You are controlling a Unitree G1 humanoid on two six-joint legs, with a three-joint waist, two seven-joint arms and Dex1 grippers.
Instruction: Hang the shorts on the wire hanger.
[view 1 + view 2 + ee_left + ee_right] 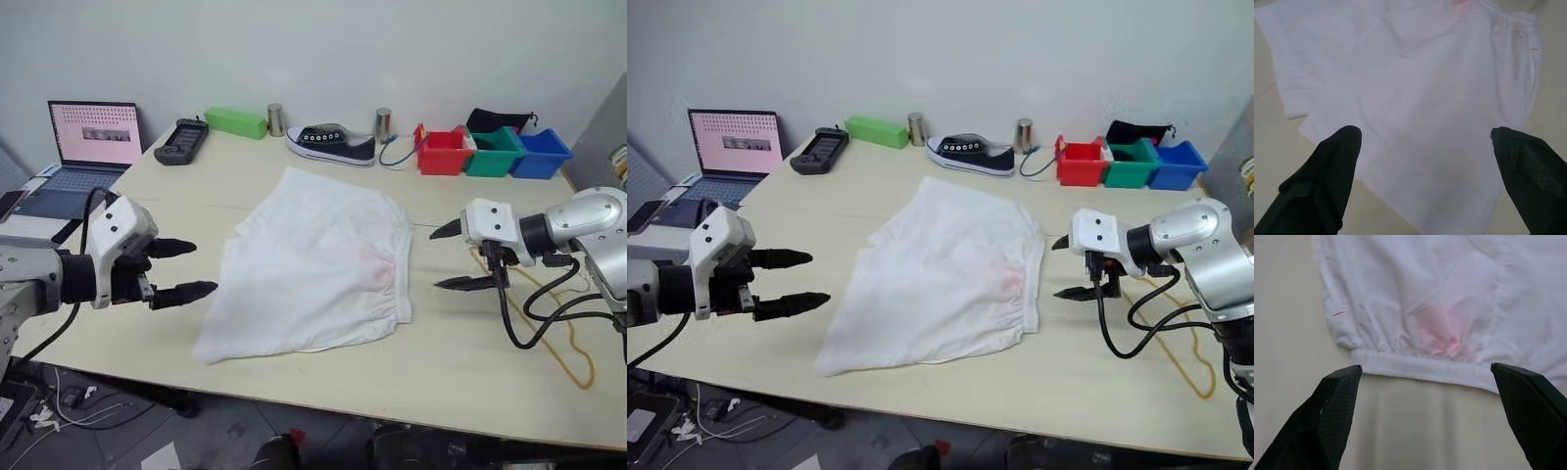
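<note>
On the counter [460, 392], left to right: my left tool [182, 267] hovered off the near-left edge of the shorts [313, 264], fingers spread wide, holding nothing, pointing across toward the fabric and angled a bit down. Shorts lay flat mid-counter, leg hems toward my left tool, gathered waistband toward my right. Faint pink patch sat just inside the waistband. My right tool [453, 257] hung just beside the waistband, also spread wide and empty, pointing in at it, tilted down. Neither tool touched the cloth.

The wire hanger [568, 338] lay flat on the counter at the far right, under and behind my right arm, partly tangled visually with the black cable [524, 318]. Well apart from the shorts.

Risks, my read:
- Thin fabric: a pinch could take one layer only, so the shorts would sag or slip on lift.
- Hanger lay flush to the counter, thin wire, so hard to get a finger under; tool could skid off it.
- Cable loop ran right over the hanger; reaching there could snag it and drag the hanger.
- Shorts far wider than either tool, so one-sided lift would bunch them.
</note>
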